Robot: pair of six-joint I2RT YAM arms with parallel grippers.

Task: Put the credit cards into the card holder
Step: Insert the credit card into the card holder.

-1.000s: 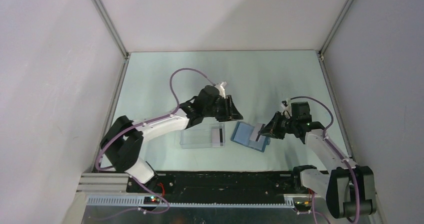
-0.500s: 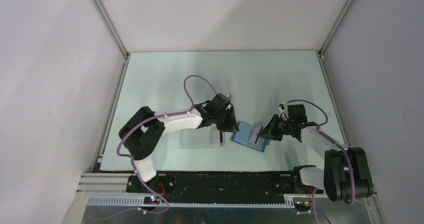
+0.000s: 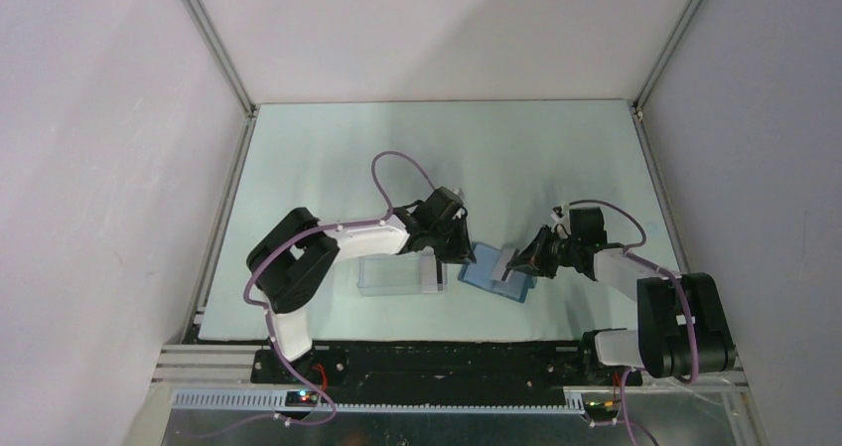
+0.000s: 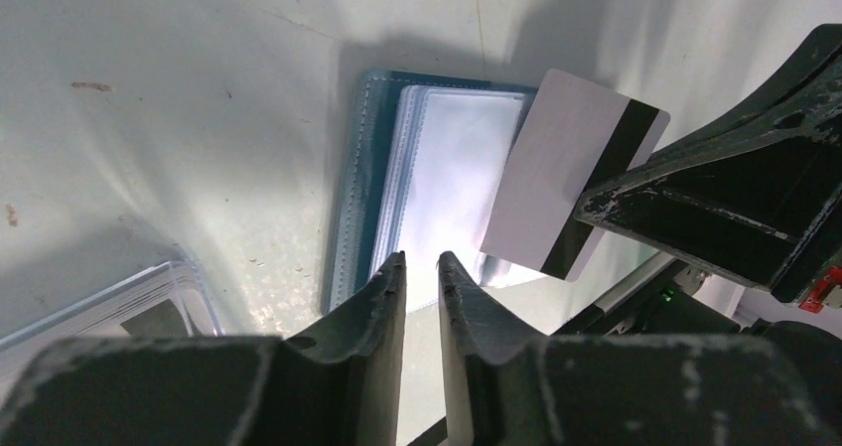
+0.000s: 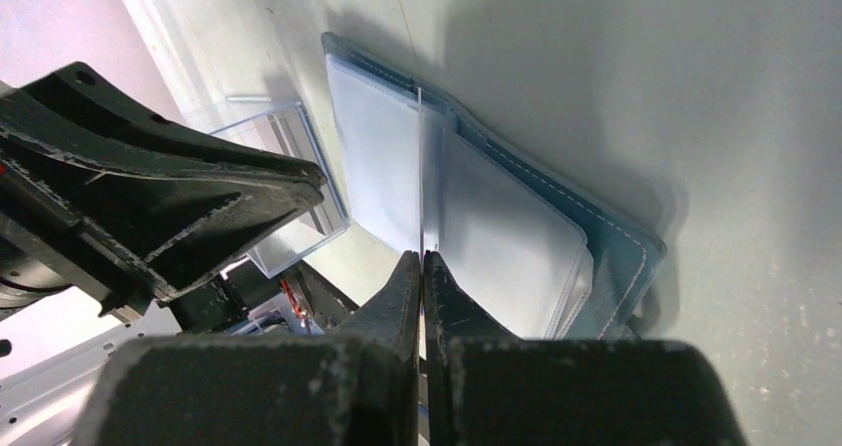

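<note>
The right gripper [image 5: 422,259] clamps a credit card [image 4: 571,173] over the open card holder [image 4: 350,178]; the left gripper [image 4: 422,264], narrowly apart, is at its left edge

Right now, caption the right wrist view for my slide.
Right tool pinches a card edge-on over the open teal card holder.

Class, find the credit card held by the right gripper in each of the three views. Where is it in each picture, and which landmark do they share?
Top external: credit card right of centre, slanting over the card holder.
Left wrist: credit card upper right, white face and black stripe showing.
Right wrist: credit card at centre, edge-on, a thin line above the right gripper.
Shared landmark: the open card holder.
</note>
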